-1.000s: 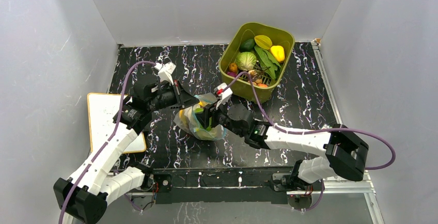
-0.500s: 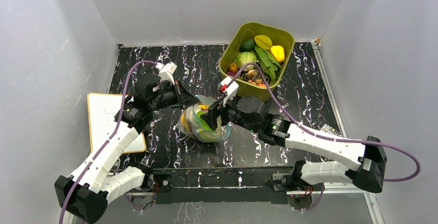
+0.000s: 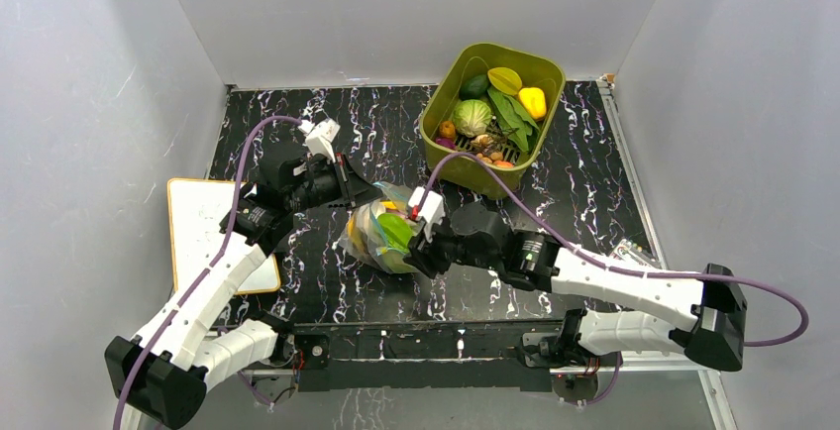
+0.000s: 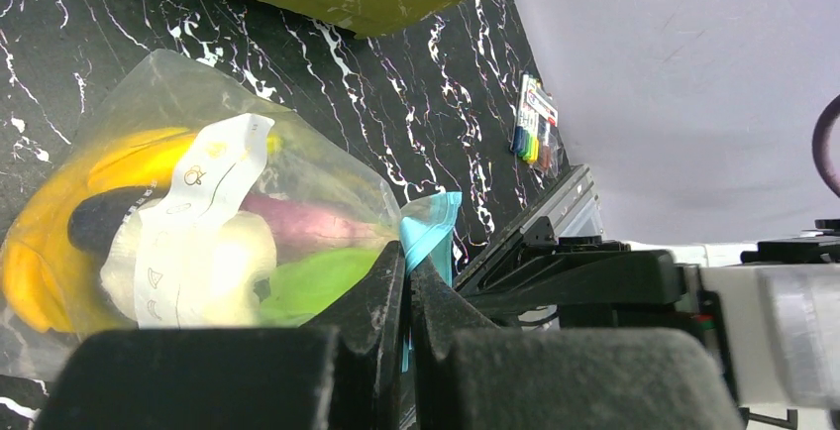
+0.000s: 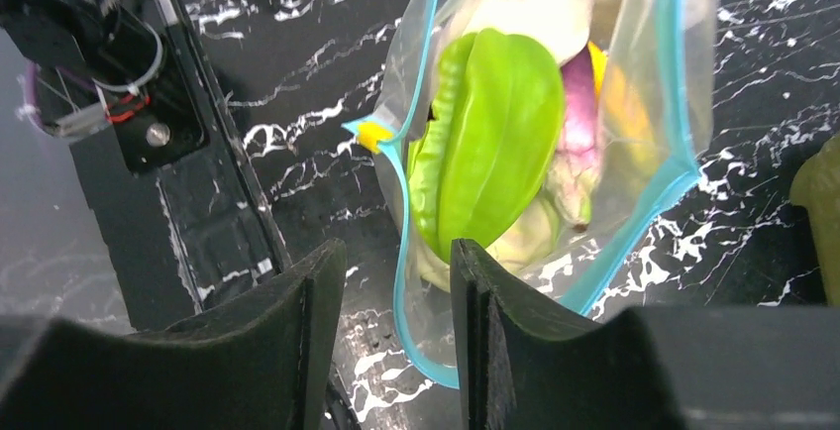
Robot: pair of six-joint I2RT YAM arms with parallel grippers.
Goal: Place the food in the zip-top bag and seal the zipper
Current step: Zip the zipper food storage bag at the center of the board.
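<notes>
The black, white-veined table (image 3: 297, 133) fills the overhead view, the only one that takes in both arms at once. On it, the olive-green tub (image 3: 495, 180) sits beyond the right pincer (image 3: 412, 252), well apart from its tips. A cabbage (image 3: 472, 116) and a yellow pepper (image 3: 533, 101) are among the loose food inside. A white board (image 3: 193, 217) lies behind the left pincer (image 3: 368, 195), partly under that arm. Between the 2 pincers lies the bulging bag (image 3: 368, 242), with the left pincer at its far edge and the right pincer at its near right side.

The left wrist camera shows what the overhead view cannot. The 2 fingers of the left pincer are pressed together with no gap, nipping the bag at its blue corner. This view also catches a small packet of coloured sticks (image 4: 533, 131) past the bag, near the table's edge.

The right wrist camera looks straight into the bag's mouth. The right pincer is partly open, its 2 fingers apart. The bag's rim runs down into the gap, and neither finger seems to press on it.

The bag is clear and crinkled, its mouth gaping. The zipper (image 5: 682, 73) is a thin blue strip, its 2 halves parted. Just past the right fingertips stands a ribbed green piece (image 5: 485, 143). A purple piece (image 5: 577, 103), a pale one (image 4: 198, 252) and a yellow one (image 4: 40, 252) are packed behind it.
</notes>
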